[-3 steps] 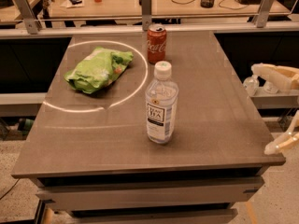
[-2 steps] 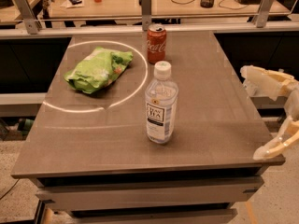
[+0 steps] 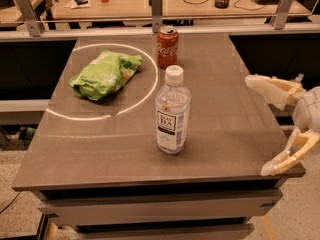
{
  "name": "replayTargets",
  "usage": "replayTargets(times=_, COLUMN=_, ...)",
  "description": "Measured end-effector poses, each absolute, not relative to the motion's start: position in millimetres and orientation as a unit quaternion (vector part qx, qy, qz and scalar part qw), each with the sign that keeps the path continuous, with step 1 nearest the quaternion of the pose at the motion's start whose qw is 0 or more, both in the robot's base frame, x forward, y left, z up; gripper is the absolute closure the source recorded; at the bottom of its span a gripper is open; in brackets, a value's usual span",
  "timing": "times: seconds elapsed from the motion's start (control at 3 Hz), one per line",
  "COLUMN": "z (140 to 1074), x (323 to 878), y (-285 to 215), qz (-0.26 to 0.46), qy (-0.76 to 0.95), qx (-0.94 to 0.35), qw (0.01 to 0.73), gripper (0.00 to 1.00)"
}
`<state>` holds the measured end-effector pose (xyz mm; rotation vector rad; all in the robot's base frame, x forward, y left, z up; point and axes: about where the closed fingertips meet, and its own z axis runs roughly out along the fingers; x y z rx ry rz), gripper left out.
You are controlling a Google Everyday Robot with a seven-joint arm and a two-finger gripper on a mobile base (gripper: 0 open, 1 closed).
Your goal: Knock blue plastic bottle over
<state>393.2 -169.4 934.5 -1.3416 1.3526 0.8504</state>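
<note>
1. The blue plastic bottle (image 3: 172, 113) is standing upright near the middle of the grey table (image 3: 227, 114), a little toward its front edge.
2. It is showing a clear body, a white screw cap and a white label with dark lettering.
3. The gripper (image 3: 256, 127) is hovering at the table's right edge, its two pale fingers spread wide and grasping nothing, apart from the bottle.
4. A red Coca-Cola can (image 3: 167, 46) is standing behind the bottle, and a crumpled green bag (image 3: 106, 74) is lying further left.
</note>
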Motion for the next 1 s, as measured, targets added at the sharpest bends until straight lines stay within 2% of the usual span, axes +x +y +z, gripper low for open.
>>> replayTargets(times=0.67, z=889.0, x=382.0, y=-103.9, qz=0.358, qy=0.536, qx=-0.572, qw=0.507, gripper=0.0)
replayTargets(times=1.0, z=871.4, x=385.0, y=-76.7, qz=0.375, qy=0.545, qx=-0.538, qw=0.523, gripper=0.0)
